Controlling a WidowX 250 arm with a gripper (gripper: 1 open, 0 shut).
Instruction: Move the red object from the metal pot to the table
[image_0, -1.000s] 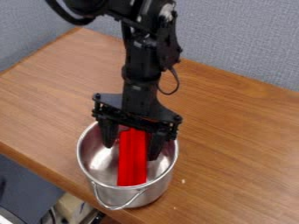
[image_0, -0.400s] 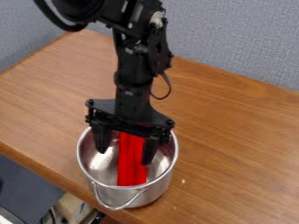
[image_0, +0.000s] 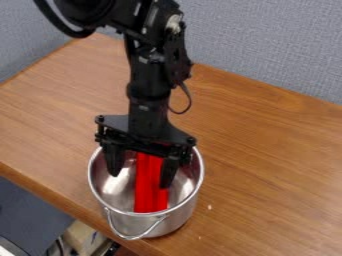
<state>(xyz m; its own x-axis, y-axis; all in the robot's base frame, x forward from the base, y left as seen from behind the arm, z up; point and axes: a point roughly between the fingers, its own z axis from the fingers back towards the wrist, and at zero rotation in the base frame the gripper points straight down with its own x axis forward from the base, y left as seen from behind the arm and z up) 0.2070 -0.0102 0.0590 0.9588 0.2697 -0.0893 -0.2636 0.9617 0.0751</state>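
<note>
The metal pot (image_0: 110, 202) stands near the front edge of the brown wooden table (image_0: 254, 130). Inside it the red object (image_0: 152, 190), a long block, leans upright against the far wall. My black gripper (image_0: 144, 172) points straight down into the pot. Its jaws are open and straddle the upper part of the block, one finger (image_0: 119, 165) left of it and one right of it. Whether the fingers touch the block does not show. The block's top end is hidden behind the gripper.
The pot's thin wire handle (image_0: 131, 233) hangs over the near rim at the table's front edge. Bare wood stretches left and right of the pot. A grey wall (image_0: 267, 40) rises behind the table.
The gripper has shifted slightly left and a little lower into the pot, still open around the red block. The pot and block have not moved.
</note>
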